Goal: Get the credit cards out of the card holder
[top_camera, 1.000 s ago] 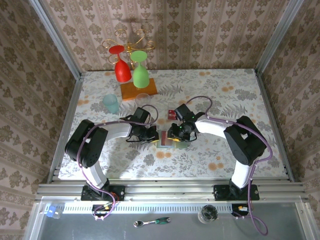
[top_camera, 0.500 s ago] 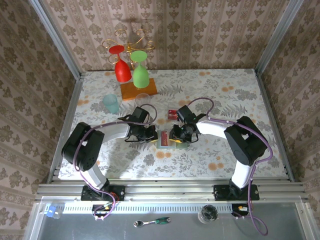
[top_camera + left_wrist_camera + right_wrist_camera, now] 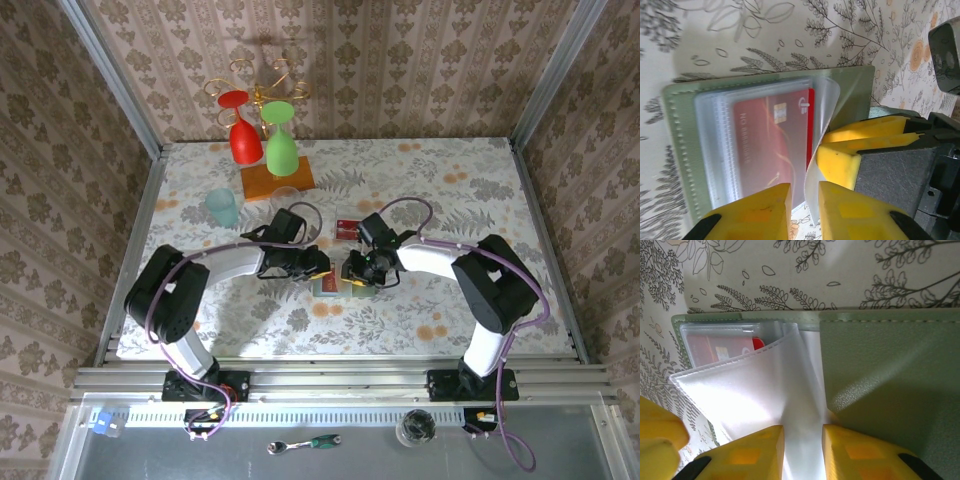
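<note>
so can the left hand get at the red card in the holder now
Probably: the clear flap is peeled back, and the left hand sits at the end of the red card, though plastic may cover it.

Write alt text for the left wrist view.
Open sage-green card holder on the floral table, a red card inside its clear sleeve. The right gripper stands part open over the sleeve's flap; its edge runs into the left gripper.

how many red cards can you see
2: a loose card on the table beyond the card holder, and a card in its clear sleeve. A red edge behind hints at more hidden.
</note>
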You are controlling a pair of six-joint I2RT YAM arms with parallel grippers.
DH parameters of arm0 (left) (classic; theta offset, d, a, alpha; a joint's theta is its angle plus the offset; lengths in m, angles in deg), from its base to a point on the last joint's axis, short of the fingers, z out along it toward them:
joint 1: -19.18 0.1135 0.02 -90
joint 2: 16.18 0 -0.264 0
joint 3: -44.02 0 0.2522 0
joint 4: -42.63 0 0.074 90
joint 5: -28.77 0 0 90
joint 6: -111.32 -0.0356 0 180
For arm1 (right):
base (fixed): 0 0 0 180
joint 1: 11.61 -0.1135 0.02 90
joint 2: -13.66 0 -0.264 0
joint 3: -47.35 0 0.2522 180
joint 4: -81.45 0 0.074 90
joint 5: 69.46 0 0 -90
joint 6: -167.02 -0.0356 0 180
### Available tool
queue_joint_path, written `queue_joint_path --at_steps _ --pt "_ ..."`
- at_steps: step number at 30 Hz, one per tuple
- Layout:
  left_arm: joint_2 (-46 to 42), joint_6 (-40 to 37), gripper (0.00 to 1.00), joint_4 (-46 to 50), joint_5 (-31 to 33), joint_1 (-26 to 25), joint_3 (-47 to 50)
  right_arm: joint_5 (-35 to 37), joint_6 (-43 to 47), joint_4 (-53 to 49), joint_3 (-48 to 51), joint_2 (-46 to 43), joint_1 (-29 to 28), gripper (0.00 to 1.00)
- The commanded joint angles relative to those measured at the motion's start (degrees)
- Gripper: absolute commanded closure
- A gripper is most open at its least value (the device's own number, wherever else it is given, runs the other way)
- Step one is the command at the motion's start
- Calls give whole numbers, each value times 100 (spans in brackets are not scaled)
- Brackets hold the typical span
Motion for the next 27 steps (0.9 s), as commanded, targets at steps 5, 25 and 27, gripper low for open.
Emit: queue_joint_path --at_steps 5,25,27 --pt "245 224 76 -267 -257 -58 -173 -81 -125 147 176 -146 93 75" --pt "514 356 75 -368 -425 -111 -400 -223 -201 189 246 -372 155 75" --pt "536 383 75 -383 -424 -128 -437 -206 -185 132 264 -483 177 75"
